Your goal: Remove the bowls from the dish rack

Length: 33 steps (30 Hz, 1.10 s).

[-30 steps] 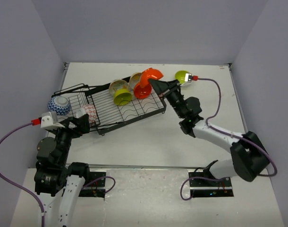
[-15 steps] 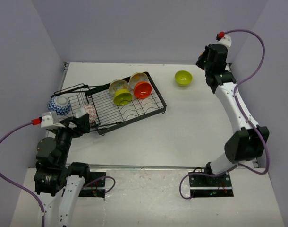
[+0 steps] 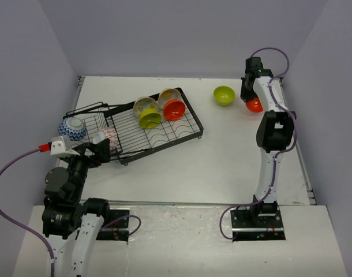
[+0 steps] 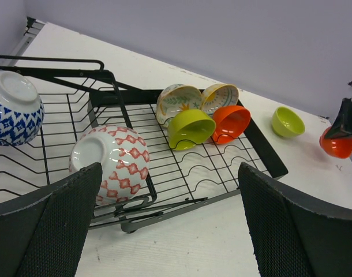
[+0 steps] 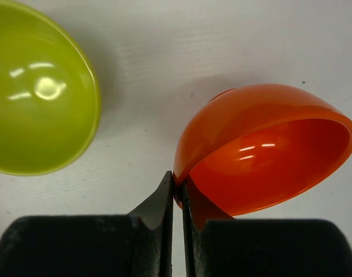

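Top external: dish rack (image 3: 171, 136) holds six bowls (image 3: 149, 119).

Overhead and low left-wrist views share the dish rack (image 3: 170, 134).

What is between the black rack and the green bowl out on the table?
Nothing but bare white table. The top view shows an open stretch between the dish rack and the lone lime green bowl; the left wrist view agrees.

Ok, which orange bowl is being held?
The orange bowl beside the loose lime bowl, outside the dish rack; the other orange bowl leans inside it.
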Each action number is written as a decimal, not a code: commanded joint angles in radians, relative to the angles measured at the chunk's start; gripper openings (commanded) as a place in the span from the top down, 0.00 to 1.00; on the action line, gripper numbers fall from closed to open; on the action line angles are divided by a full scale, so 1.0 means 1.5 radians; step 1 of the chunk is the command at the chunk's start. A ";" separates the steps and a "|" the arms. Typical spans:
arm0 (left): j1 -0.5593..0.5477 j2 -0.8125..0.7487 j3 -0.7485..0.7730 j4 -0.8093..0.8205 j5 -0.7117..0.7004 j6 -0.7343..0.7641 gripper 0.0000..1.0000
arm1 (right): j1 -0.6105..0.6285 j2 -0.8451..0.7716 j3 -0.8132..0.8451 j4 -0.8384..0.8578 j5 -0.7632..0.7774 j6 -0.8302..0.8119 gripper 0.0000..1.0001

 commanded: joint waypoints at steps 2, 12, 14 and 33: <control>0.000 0.012 -0.007 0.024 0.013 0.018 0.00 | -0.001 0.005 0.035 -0.061 0.010 -0.054 1.00; -0.001 0.008 -0.007 0.026 0.017 0.018 0.00 | -0.004 0.047 0.025 -0.050 0.053 -0.063 0.98; -0.001 0.009 -0.007 0.025 0.014 0.019 0.00 | -0.004 0.047 0.025 -0.047 0.055 -0.063 0.96; 0.000 0.024 -0.004 0.014 -0.017 0.010 0.00 | 0.014 -0.183 -0.176 0.102 0.052 -0.003 0.51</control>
